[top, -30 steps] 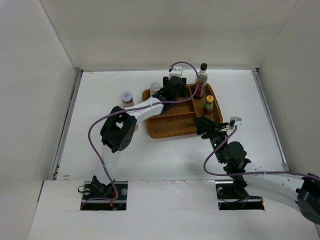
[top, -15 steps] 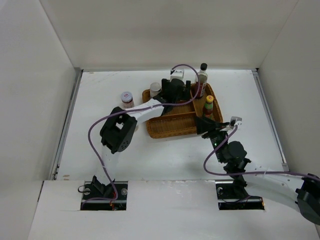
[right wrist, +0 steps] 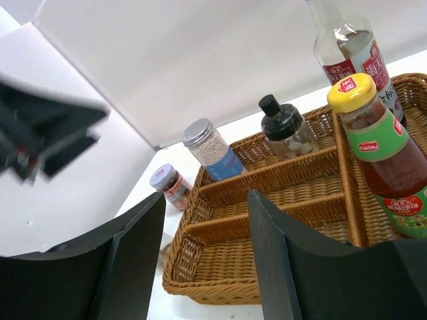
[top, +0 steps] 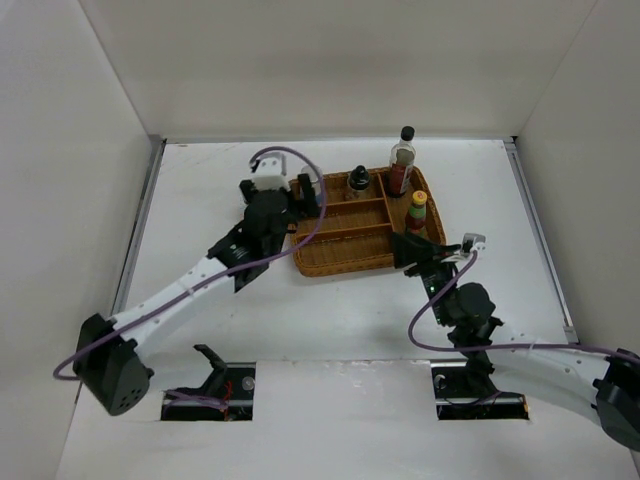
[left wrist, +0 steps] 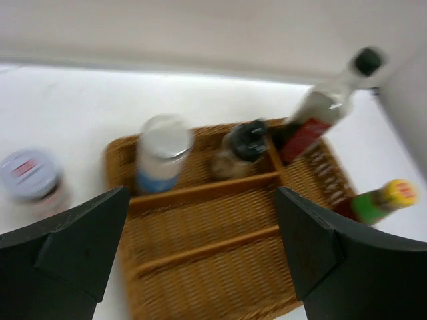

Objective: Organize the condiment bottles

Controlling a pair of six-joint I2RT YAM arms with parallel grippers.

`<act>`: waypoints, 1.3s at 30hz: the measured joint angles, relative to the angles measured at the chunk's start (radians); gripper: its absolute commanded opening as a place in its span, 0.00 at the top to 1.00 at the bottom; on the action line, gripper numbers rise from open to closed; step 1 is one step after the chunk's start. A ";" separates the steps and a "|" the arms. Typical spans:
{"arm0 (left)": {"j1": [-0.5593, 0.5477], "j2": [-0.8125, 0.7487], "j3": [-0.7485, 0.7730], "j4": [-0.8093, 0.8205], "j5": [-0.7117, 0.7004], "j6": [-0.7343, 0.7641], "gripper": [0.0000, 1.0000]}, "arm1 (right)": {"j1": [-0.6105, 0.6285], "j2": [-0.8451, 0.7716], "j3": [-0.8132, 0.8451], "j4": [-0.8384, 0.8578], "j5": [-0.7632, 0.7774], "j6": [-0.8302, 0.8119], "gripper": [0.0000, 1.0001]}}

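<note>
The wicker basket [top: 340, 262] holds a black-capped jar [top: 358, 181], a tall black-capped bottle [top: 403, 158] and a yellow-capped bottle [top: 417, 209]. In the left wrist view a silver-lidded jar [left wrist: 160, 155] stands in the basket's back left compartment. A patterned-lid jar [left wrist: 31, 179] stands on the table outside it. My left gripper [top: 303, 193] is open and empty at the basket's left end [left wrist: 200, 253]. My right gripper [top: 405, 250] hovers by the front right corner, open [right wrist: 207, 260], nothing between its fingers. In the right wrist view the silver-lidded jar [right wrist: 210, 150] and patterned-lid jar [right wrist: 170, 185] both show.
White walls close in the table [top: 200, 300] on three sides. The left arm's purple cable [top: 290, 155] loops over the basket's left end. The blurred left arm [right wrist: 47, 133] shows at the left of the right wrist view.
My left gripper opened, left the black-capped jar in the basket's back row and pulled back to the left. The right gripper's jaws spread a little wider.
</note>
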 measured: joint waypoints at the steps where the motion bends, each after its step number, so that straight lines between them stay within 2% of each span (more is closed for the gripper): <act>1: 0.018 -0.045 -0.045 -0.030 -0.017 -0.011 0.09 | 0.000 0.005 0.000 0.000 0.000 0.000 0.40; 5: 0.121 -0.150 -0.201 -0.175 -0.060 -0.058 0.09 | 0.001 0.041 0.000 0.000 -0.003 0.002 0.36; 9: 0.182 -0.148 -0.281 -0.261 -0.072 -0.086 0.10 | 0.003 0.069 0.002 -0.001 -0.015 0.003 0.31; 17: 0.215 -0.019 -0.289 -0.223 -0.068 -0.097 0.16 | 0.008 0.090 0.007 -0.003 -0.038 0.006 0.29; 20: 0.229 0.037 -0.289 -0.194 -0.063 -0.097 0.25 | 0.007 0.092 0.011 -0.003 -0.042 0.006 0.29; 23: 0.238 0.058 -0.289 -0.168 -0.060 -0.098 0.44 | 0.008 0.092 0.012 -0.003 -0.045 0.006 0.29; 27: 0.240 0.060 -0.289 -0.144 -0.060 -0.097 0.63 | 0.008 0.097 0.013 -0.004 -0.046 0.006 0.29; 34: 0.221 -0.036 -0.276 -0.179 -0.067 -0.095 0.71 | 0.005 0.087 0.013 -0.003 -0.047 0.007 0.29; 39: 0.139 -0.104 -0.178 -0.187 -0.090 -0.082 0.71 | 0.005 0.088 0.013 -0.003 -0.050 0.010 0.29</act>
